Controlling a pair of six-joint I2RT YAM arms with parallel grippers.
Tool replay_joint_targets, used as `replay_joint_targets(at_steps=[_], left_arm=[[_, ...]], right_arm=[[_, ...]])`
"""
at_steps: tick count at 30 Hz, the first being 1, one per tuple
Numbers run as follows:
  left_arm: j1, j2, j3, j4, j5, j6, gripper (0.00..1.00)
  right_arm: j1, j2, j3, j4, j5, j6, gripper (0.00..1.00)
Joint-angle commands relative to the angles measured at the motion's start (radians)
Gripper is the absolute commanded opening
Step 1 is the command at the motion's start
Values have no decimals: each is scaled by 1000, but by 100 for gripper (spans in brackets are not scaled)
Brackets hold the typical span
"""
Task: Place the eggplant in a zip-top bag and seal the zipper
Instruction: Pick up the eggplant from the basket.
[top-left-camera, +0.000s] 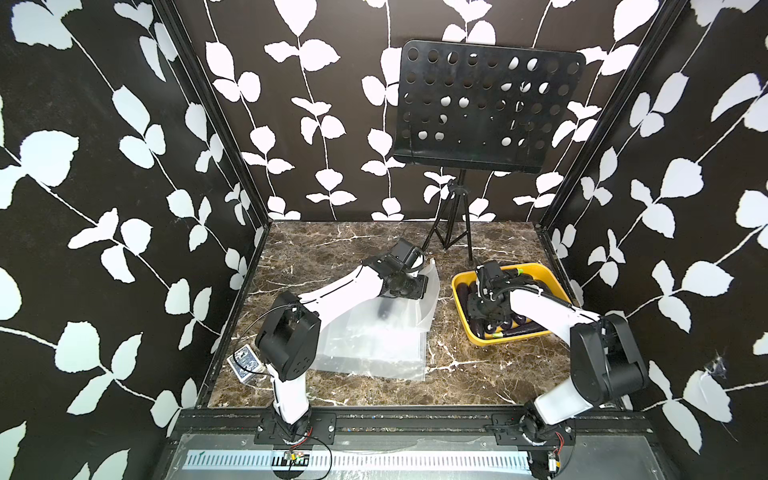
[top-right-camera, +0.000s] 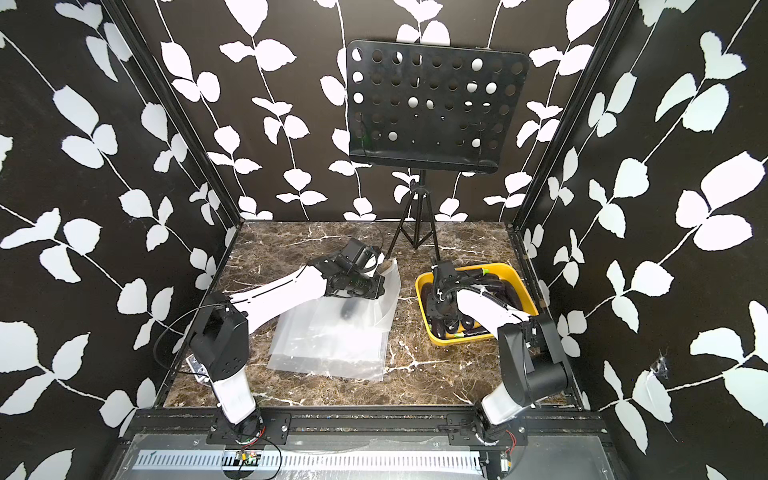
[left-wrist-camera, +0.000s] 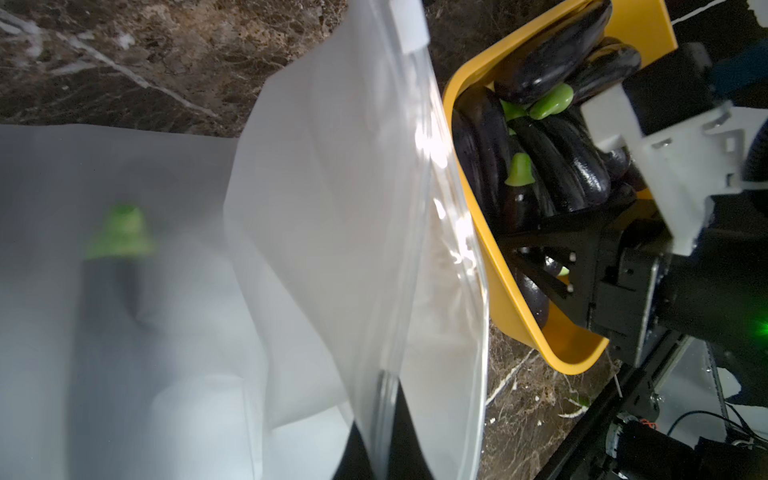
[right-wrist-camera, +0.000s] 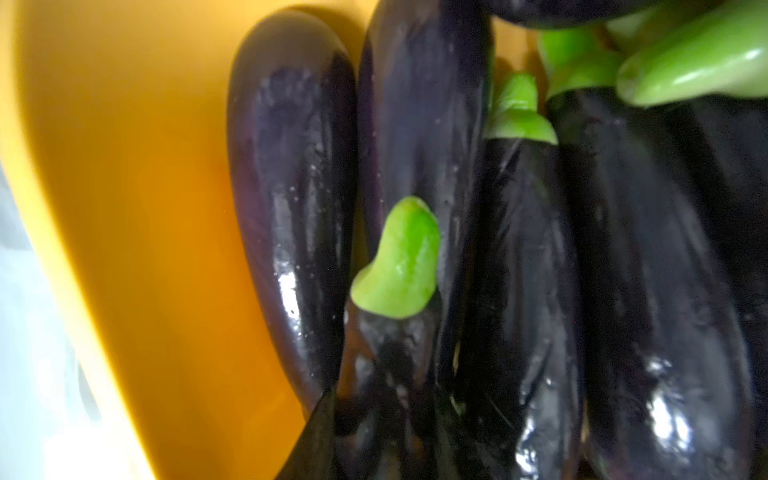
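Left gripper (left-wrist-camera: 380, 432) is clamped tight on the zipper edge of the zip-top bag (top-left-camera: 374, 345), holding that lip up off the marble table (top-left-camera: 332, 245). Its fingers run off the edge of the left wrist view, so only their dark tips show. One eggplant (left-wrist-camera: 116, 270) lies inside the bag, but through the frosted plastic it is only a dark smear with a green cap, and in both top views just a grey blot (top-right-camera: 347, 309). The white slider (left-wrist-camera: 409, 25) at the end of the zipper track is partly cut off by the frame. Just beside the raised bag mouth is the yellow bin (top-left-camera: 461, 282), where the right gripper (left-wrist-camera: 528, 257) is down among the piled eggplants (right-wrist-camera: 291, 187). Its fingertips are buried in the heap, and the right wrist view catches both dark tips at the bottom, one on each side of a green-capped eggplant, but I cannot tell whether they are closed on it. In the top views the right arm covers much of the bin. A blue patterned card box (top-left-camera: 245, 359) peeks out behind the left arm, its print too small to read. The black perforated music stand (top-left-camera: 490, 108) stands at the back.
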Motion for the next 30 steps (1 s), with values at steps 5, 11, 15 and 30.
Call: replay_joint_targets(at_steps=[5,11,15,30], left_arm=[[-1,-37,-19,5,-3,2,0],[-1,-33,-12,5,-3,-2,0],[-1,-31,-13,7,1,-8,0],[1,-43,-28,6,-25,-18,0]], right_arm=[[4,-234,103,-60,16,11,22],[106,-279,20,329,-104,165,23],[178,-199,5,539,-91,236,23],[227,-191,96,564,15,232,20]])
